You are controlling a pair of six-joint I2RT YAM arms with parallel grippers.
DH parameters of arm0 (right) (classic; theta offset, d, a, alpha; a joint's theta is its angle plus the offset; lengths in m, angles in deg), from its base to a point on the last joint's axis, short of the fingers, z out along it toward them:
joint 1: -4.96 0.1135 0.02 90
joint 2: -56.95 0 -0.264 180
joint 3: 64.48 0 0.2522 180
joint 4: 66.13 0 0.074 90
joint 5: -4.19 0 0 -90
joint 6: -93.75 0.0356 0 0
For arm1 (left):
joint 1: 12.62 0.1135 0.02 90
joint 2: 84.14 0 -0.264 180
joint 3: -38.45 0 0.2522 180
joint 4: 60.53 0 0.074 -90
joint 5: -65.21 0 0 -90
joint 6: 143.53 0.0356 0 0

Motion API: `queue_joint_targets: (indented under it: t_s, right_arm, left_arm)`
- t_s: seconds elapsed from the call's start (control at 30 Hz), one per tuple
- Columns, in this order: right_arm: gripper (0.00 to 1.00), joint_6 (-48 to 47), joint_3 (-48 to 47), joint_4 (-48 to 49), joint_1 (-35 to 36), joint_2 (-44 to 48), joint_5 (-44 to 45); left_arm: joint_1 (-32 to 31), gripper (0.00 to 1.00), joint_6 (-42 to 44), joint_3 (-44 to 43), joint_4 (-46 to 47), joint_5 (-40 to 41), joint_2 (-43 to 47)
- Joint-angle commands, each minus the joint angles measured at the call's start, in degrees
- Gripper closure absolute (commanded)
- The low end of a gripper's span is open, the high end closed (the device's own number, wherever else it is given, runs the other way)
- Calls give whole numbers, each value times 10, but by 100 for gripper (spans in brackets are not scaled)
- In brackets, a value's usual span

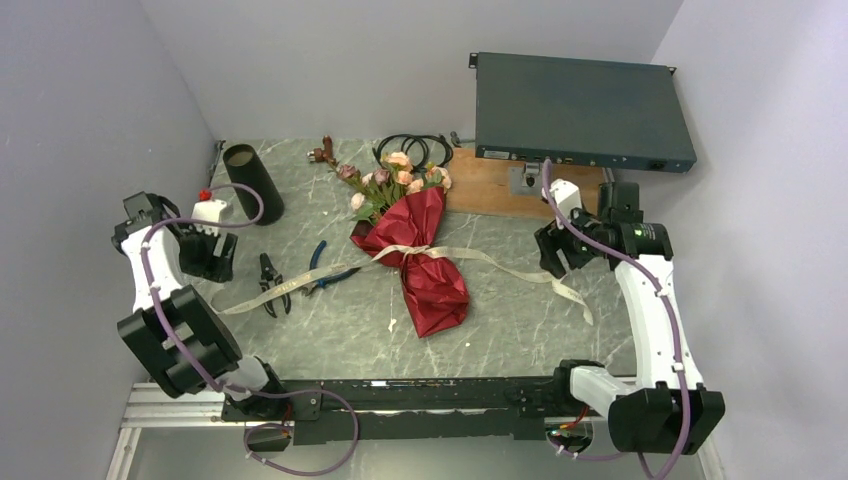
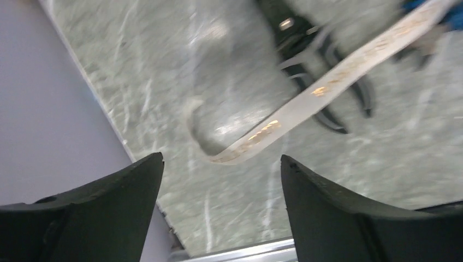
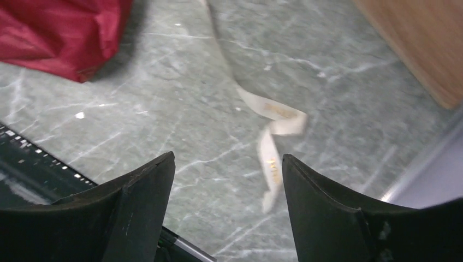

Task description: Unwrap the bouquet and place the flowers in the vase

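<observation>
The bouquet [image 1: 425, 255] lies mid-table in crinkled red paper, its pink and peach flowers [image 1: 398, 178] pointing to the back. A beige ribbon [image 1: 470, 255] crosses its waist and trails out to both sides. The dark vase [image 1: 252, 182] stands upright at the back left. My left gripper [image 1: 207, 255] hangs open at the left, above the ribbon's left end [image 2: 256, 136]. My right gripper [image 1: 562, 250] is open at the right, over the ribbon's right end [image 3: 270, 158]; a corner of the red paper [image 3: 60, 33] shows top left in its view. Neither holds anything.
Black pliers [image 1: 270, 283] and blue-handled cutters [image 1: 322, 268] lie left of the bouquet, under the ribbon. A coiled black cable [image 1: 412, 148] and a brown object [image 1: 322, 153] sit at the back. A wooden board [image 1: 520, 185] under a dark metal box [image 1: 580, 110] fills the back right.
</observation>
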Motion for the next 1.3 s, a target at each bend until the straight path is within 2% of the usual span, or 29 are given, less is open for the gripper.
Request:
queue_joint_targets:
  t_s: [0.0,0.1,0.23,0.33,0.43,0.63,0.73,1.07,1.27]
  right_arm:
    - [25,33,27,3,46,-7,-97]
    - [26,91,45,55,117,-35,-108]
    - [30,169,66,151,182,-93,-146]
    - [35,202,69,209,214,-152,-159]
    - [40,231,74,265,239,-216,-166]
    - [44,271,60,328,268,-307,-175]
    - [46,281,62,331,285,-326,-187]
    - [54,326,126,353,349,-311,-234]
    - [48,335,122,333,339,-273,-239]
  left_arm:
    - [-38,10,21,-46,-97,-193,59]
    - [-84,10,-3,-53,-99,-283,82]
    - [-170,12,-92,-18,-3,-386,104]
    - [-255,18,-182,16,124,-377,107]
    - [-323,30,-221,38,201,-365,87]
    - [-430,50,-199,52,254,-345,54]
    - [-473,55,-185,60,279,-331,52]
    - [-580,70,-166,92,327,-305,47]
    - [-616,76,-124,107,325,-285,43]
